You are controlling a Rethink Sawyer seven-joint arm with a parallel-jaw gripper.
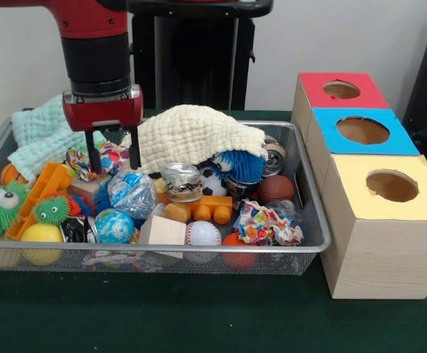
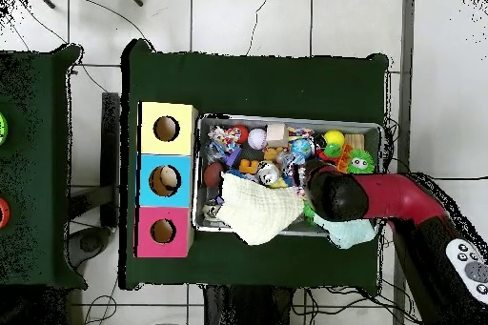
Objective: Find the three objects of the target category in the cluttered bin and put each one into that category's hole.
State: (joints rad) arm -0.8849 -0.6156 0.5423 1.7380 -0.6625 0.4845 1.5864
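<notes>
Bin [image 1: 312, 220]: end effector [image 1: 114, 153] open, empty, over clutter.

Wire mesh bin [image 1: 312, 220] on the green surface, packed with clutter: balls, crumpled wrappers, blocks, a cream cloth [image 1: 191, 132] draped over the back. Beside it three wooden boxes with round holes: red top [image 1: 342, 90], blue top [image 1: 362, 131], yellow top [image 1: 389, 185], all upright.

A row of three boxes [image 1: 371, 176] stands just beside the bin [image 1: 312, 220], which holds toys under a cloth [image 1: 195, 136].
</notes>
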